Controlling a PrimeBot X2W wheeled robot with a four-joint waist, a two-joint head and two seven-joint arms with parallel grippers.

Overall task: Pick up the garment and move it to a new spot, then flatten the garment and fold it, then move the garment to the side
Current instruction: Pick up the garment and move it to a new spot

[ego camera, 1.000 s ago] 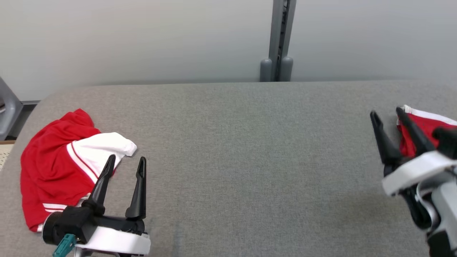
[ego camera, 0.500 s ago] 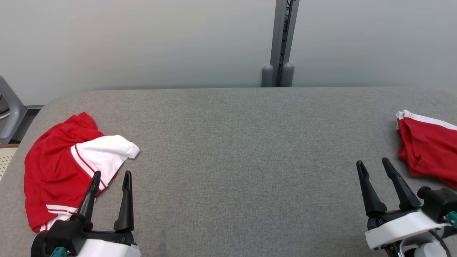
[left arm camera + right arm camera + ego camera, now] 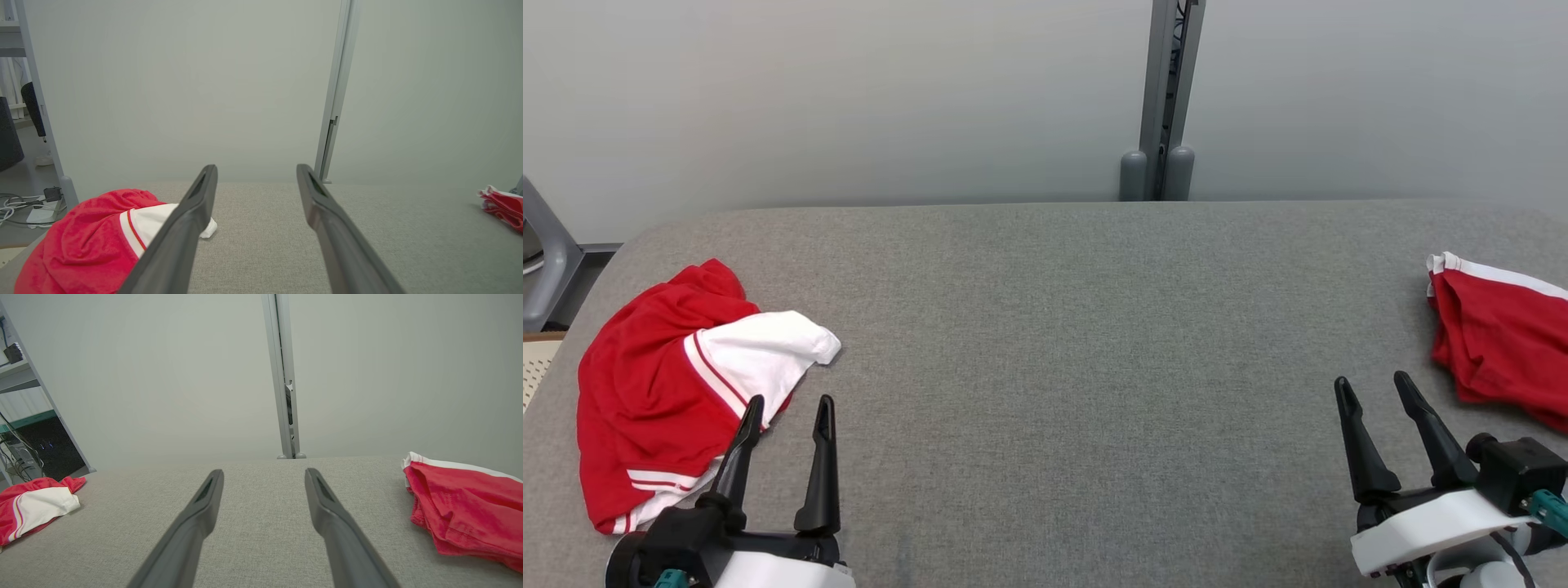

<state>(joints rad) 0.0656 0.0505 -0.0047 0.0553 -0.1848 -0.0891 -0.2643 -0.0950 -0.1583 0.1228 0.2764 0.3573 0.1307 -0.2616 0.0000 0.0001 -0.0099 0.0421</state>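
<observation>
A crumpled red and white garment (image 3: 645, 392) lies at the left end of the grey table (image 3: 1078, 343); it also appears in the left wrist view (image 3: 90, 241) and the right wrist view (image 3: 32, 506). A folded red garment (image 3: 1503, 351) with white trim rests at the right edge, also seen from the right wrist (image 3: 461, 502) and the left wrist (image 3: 502, 204). My left gripper (image 3: 791, 402) (image 3: 256, 167) stands open just right of the crumpled garment, holding nothing. My right gripper (image 3: 1372, 380) (image 3: 264, 471) is open and empty, left of the folded garment.
A grey wall with a vertical metal post (image 3: 1164, 98) runs behind the table. A grey wall frame part (image 3: 543, 261) stands off the table's left end, with cables (image 3: 24, 204) on the floor there.
My right gripper has drawn back from the folded red garment toward the table's front edge. My left gripper has pulled back a little. The camera has shifted slightly.
</observation>
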